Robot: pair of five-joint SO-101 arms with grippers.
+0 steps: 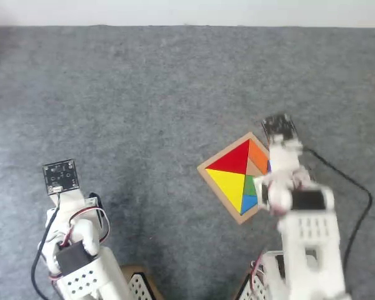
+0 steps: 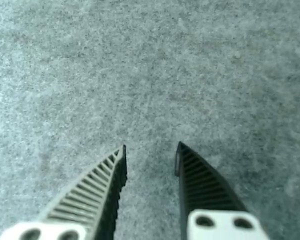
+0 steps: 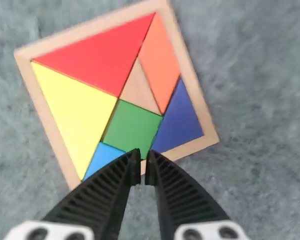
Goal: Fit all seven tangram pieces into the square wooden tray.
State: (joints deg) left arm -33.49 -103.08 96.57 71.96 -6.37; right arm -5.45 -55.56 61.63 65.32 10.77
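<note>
**High view.** The square wooden tray (image 1: pixel 240 218) lies on the grey felt table cover (image 1: pixel 144 94) at about 4 o'clock from the table's centre, turned so that one corner points to 12 o'clock. Inside it, the red triangle (image 1: pixel 233 161) sits at 12 o'clock, the yellow triangle (image 1: pixel 230 182) at 8 o'clock, the orange piece (image 1: pixel 258 153) at 2 o'clock, and the light blue triangle (image 1: pixel 248 202) at 6 o'clock. The right arm (image 1: pixel 300 206) overhangs the tray's 4 o'clock side. The left arm (image 1: pixel 75 237) stands well apart, at 7 o'clock on the table.

**Left wrist view.** The left gripper (image 2: pixel 151 150) hangs above bare felt. Its jaws are partly open with nothing between them.

**Right wrist view.** The right gripper (image 3: pixel 142 167) is over the tray's rim (image 3: pixel 186 75), its tips just beside the green square (image 3: pixel 132 127). The jaws are drawn almost together and grip nothing. The dark blue triangle (image 3: pixel 177 122) touches the green square and the orange piece. A wood-coloured triangle (image 3: pixel 138 92) lies between the red, orange and green pieces.
</note>
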